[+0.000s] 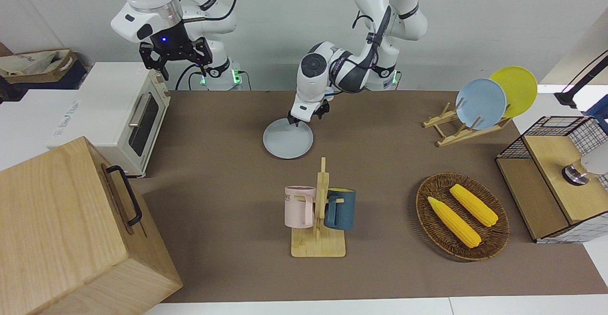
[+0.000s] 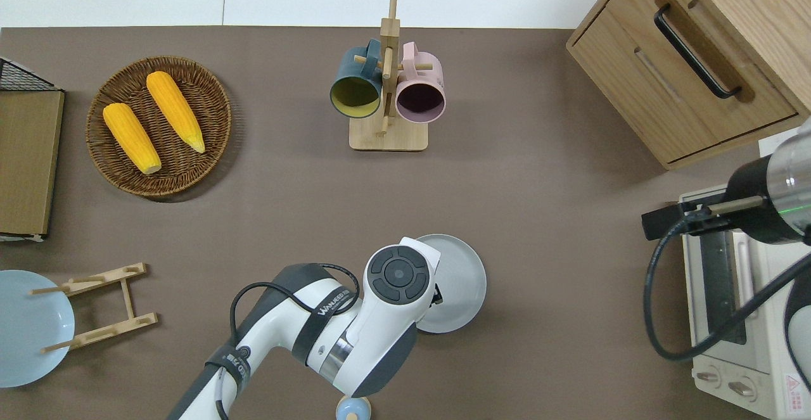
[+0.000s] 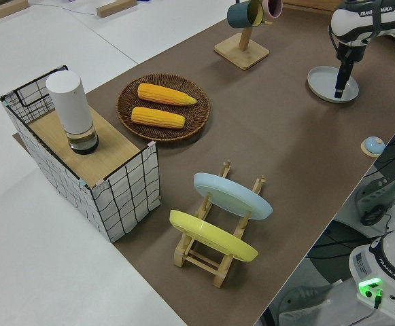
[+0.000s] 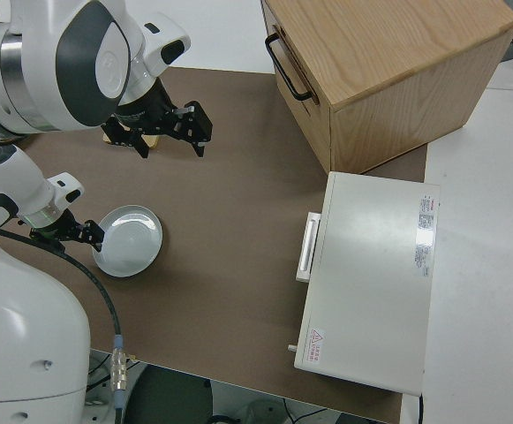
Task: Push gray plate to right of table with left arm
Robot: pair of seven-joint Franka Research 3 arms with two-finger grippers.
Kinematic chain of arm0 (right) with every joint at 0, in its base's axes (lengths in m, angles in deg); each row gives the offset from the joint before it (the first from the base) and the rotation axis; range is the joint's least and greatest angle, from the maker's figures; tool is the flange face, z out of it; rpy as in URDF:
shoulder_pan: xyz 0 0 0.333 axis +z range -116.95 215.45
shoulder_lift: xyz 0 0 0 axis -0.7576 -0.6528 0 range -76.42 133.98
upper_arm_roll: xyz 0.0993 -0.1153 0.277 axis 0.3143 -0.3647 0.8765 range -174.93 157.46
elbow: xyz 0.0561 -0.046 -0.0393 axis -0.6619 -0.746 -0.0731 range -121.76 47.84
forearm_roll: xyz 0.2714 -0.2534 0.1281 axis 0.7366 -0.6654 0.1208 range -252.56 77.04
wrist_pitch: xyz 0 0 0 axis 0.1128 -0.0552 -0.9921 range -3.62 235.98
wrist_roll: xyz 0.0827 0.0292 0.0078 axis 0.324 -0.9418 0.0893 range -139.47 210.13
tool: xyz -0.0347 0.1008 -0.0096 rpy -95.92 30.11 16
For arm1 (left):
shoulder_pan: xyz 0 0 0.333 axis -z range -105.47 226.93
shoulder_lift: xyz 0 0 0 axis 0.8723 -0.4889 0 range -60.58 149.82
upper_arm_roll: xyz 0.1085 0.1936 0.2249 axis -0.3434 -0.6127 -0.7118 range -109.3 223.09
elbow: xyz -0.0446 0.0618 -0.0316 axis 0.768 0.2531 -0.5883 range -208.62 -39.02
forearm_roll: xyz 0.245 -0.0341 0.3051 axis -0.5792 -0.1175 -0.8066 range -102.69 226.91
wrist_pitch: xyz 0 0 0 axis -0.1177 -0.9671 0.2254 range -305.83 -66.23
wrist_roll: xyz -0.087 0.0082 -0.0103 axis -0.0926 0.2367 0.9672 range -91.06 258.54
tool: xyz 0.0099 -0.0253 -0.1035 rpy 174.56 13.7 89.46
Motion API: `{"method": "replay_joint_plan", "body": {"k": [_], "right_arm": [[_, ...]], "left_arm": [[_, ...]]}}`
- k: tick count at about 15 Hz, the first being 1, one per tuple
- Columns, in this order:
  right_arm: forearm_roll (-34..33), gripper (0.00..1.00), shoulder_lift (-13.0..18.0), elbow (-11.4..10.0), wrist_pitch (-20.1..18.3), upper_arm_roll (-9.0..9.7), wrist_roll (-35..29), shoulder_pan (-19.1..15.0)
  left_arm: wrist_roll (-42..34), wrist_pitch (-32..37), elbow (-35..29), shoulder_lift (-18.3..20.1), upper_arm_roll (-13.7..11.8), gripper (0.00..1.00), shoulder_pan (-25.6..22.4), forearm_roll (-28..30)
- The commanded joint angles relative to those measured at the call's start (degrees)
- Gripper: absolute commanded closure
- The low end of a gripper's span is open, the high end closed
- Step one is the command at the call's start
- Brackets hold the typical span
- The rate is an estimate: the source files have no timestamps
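left gripper poised at the gray plate's near edge

brown matte table with white edges is carrying everything here. the gray plate is lying flat on it, nearer to the robots than the wooden mug stand, which is holding a pink mug and a dark teal mug. toward the right arm's end of the table, a white toaster oven and a wooden drawer cabinet are standing. toward the left arm's end, a wicker basket is holding two corn cobs, and a wooden plate rack is propping up a sky-blue plate and a yellow plate.

the left arm is bending sharply at the elbow, its forearm folding down and toward the right arm's end, with the wrist pointing nearly straight down. the left gripper is sitting over the plate's edge nearest the robots; whether the fingertips are touching that rim i cannot tell. in the right side view the fingers are showing a gap between them, spread apart and gripping nothing.

the right arm is parked, its gripper hanging with the fingers splayed wide and nothing between them.
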Motion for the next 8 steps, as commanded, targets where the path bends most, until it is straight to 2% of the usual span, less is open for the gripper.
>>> {"method": "replay_joint_plan", "body": {"k": [1, 3, 6, 8], "right_arm": [[0.33, 0.017, 0.17, 0.50, -0.89, 0.98, -0.75, -1.14], [0.33, 0.017, 0.17, 0.50, -0.89, 0.98, -0.75, -1.14], [0.33, 0.017, 0.17, 0.50, -0.89, 0.98, -0.75, -1.14], [0.33, 0.017, 0.17, 0.50, -0.89, 0.89, -0.75, -1.14]], "left_arm": [[-11.49, 13.73, 5.34, 7.23, -1.27, 0.00, -6.82, -0.43], [-15.01, 19.10, 6.84, 10.48, -1.53, 0.00, -11.30, -0.34], [-23.18, 21.67, 6.93, 17.42, -1.53, 0.00, -17.63, -0.60], [-26.71, 25.25, 8.15, 20.41, -1.44, 0.00, -20.37, -0.69]]}}
